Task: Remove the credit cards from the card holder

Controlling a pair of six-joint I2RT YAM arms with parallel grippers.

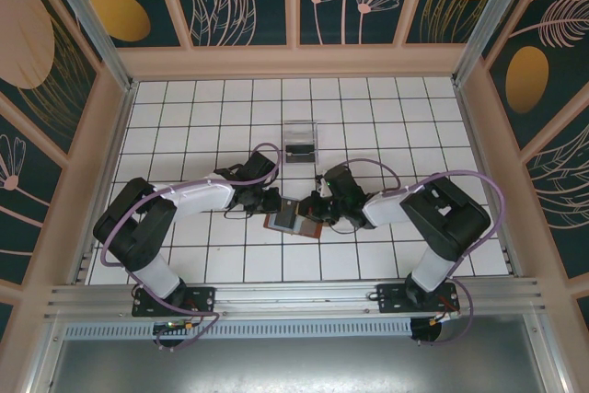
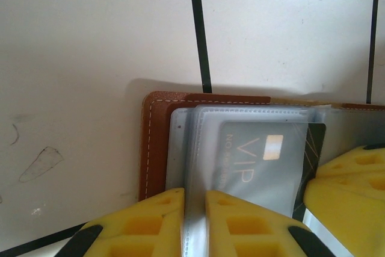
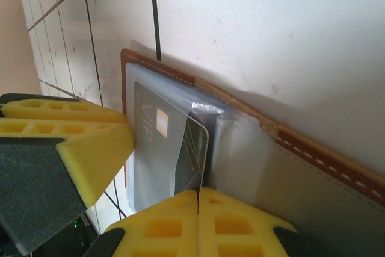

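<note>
brown holder (image 2: 153, 148) lies open on the worktop (image 2: 90, 40); left jaws clamp its clear sleeve (image 2: 195, 142), right jaws pinch the vip card (image 3: 180, 154) by its corner. first pull seems due: straight out, sleeve pinned.

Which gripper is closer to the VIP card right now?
Right. The right gripper is shut on the exposed end of the VIP card. The left gripper pinches a clear sleeve of the card holder, just beside the card.
</note>
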